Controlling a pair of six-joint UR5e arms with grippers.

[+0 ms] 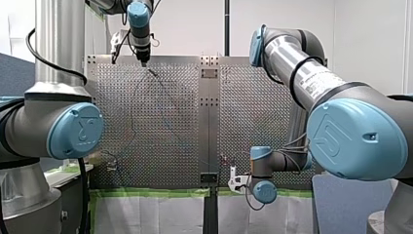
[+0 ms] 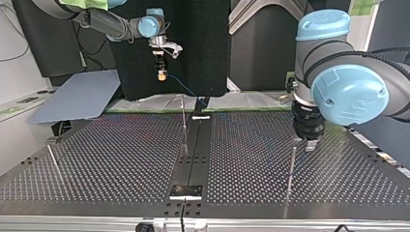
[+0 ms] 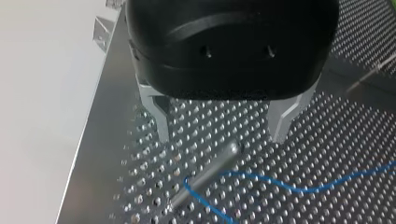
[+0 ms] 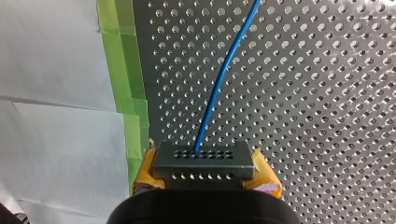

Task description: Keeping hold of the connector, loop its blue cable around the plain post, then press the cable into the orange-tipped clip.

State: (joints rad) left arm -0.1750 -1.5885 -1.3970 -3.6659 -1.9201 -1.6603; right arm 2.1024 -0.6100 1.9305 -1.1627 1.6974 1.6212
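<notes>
my right claw [image 4: 205, 173] clamps the connector [image 4: 203, 158]; my left claw [image 3: 220, 135] hangs wide open, empty, over the plain post [image 3: 205, 177] and blue cable [image 3: 280, 185].

White wall [image 1: 282, 24] behind perforated metal table [image 1: 243, 122], green tape [image 1: 146, 193] along one edge, black panel [image 2: 203, 43] beyond that edge

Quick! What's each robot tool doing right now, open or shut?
Left tool: open, holding nothing.
Right tool: shut on the connector of the blue cable.
</notes>
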